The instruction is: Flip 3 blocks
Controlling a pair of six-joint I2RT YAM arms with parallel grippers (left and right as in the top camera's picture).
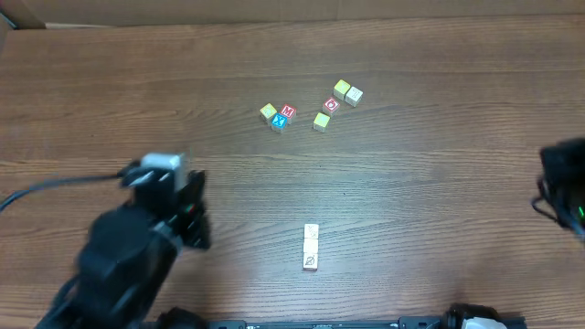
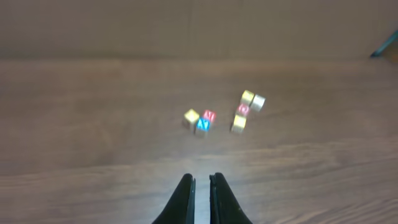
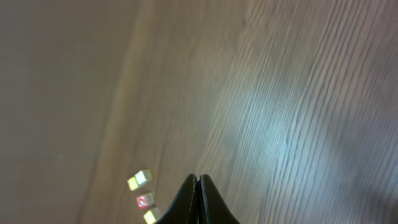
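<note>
The left gripper [image 2: 201,179] is clenched on nothing. In its wrist view the two black fingers stand almost together, a thin slit between them, above the brown wood-grain table [image 2: 87,149]. Well ahead lies a blurred scatter of small coloured wooden letter blocks [image 2: 203,124]: yellow, red and blue in one knot, with yellow, red and cream in another just to its right. Behind the table's far edge rises a plain tan wall [image 2: 124,28].

In the right wrist view the right gripper [image 3: 198,179] is pressed fully shut and empty, its black tips meeting in a point. The grain runs diagonally under a pale glare, and three of the coloured blocks show small at the lower left.

From overhead, the three pale cream wooden cubes [image 1: 311,247] with dark drawings sit in a short straight column, touching one another, on open table near the front edge — between the two arms and well apart from both. The letter blocks lie farther back, around the middle. The black left arm [image 1: 128,256] fills the lower left, trailing a black cable [image 1: 37,194]; the black right arm [image 1: 567,183] shows at the right border.
</note>
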